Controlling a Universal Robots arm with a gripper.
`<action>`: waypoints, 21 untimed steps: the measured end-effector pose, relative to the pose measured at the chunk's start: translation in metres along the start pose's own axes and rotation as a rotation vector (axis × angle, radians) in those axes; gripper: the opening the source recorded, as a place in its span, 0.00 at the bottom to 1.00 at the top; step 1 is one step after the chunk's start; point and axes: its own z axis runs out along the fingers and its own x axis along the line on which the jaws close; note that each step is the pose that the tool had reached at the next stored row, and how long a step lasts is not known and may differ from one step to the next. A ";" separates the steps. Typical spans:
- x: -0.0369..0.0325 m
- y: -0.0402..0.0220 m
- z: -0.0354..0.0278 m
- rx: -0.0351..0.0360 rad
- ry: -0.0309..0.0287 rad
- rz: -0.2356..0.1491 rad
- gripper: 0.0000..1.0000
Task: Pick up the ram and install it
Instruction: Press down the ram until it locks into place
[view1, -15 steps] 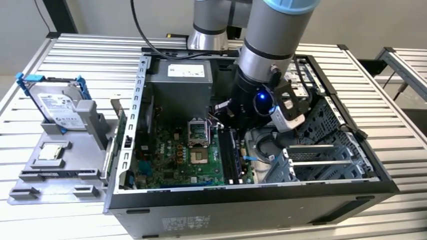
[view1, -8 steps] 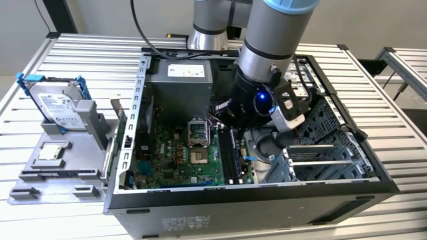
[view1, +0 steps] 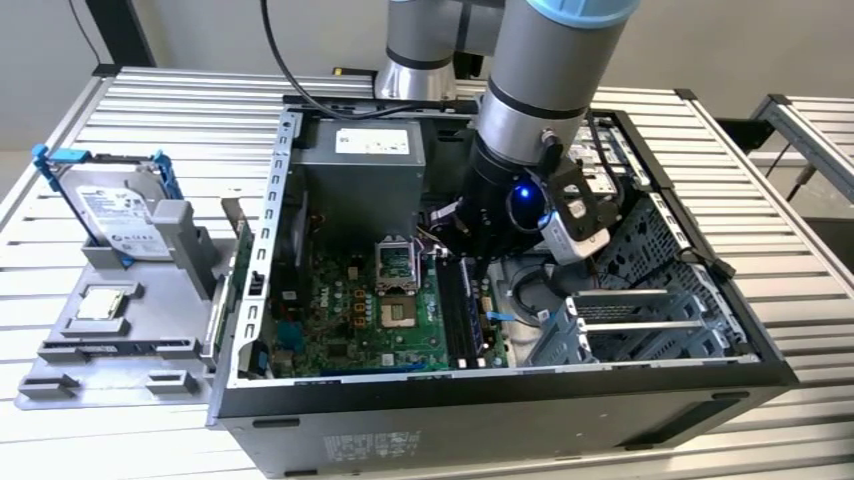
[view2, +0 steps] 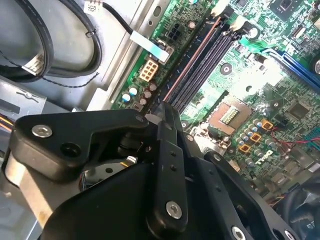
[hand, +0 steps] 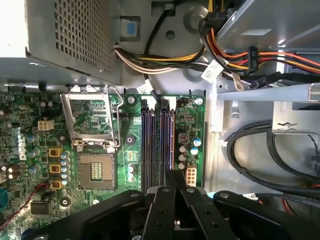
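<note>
Here the bench (view1: 187, 100) is a slatted metal surface, and on it lies an open computer case (view1: 467, 400) with its side panel off, the landmark for everything else. Beside the case, toward the exterior view's left, a grey holder tray (view1: 94, 350) carries an upright silver hard drive (view1: 114, 210) with blue rails. Beyond the case, toward the exterior view's right, a second slatted frame (view1: 814, 130) stands apart from the bench. Inside the case the green motherboard (view1: 360, 320) lies flat, with an open processor socket (hand: 97, 170) near its middle and a row of long black memory slots (hand: 157, 145) just beside it, toward the edge of the board nearest the drive cage (view1: 654, 290). A perforated grey power supply (hand: 70, 35) sits at the far end of the case, with bundled coloured cables (hand: 235, 55) running from it. The arm (view1: 547, 100) reaches down steeply into the case, its wrist over the memory slots. The gripper (hand: 172, 187) hangs just above the near end of those slots in both wrist views, its jaws drawn close together on a thin dark upright edge that looks to be the ram (view2: 165, 112), though I cannot tell for certain that they clamp it, nor whether it touches a slot.
</note>
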 end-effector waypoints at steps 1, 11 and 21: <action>0.0000 0.0000 0.0000 0.0000 0.0000 0.000 0.00; 0.0000 0.0000 0.0000 0.0002 -0.0006 -0.025 0.00; 0.0001 0.0000 -0.0001 0.0040 -0.0039 -0.180 0.00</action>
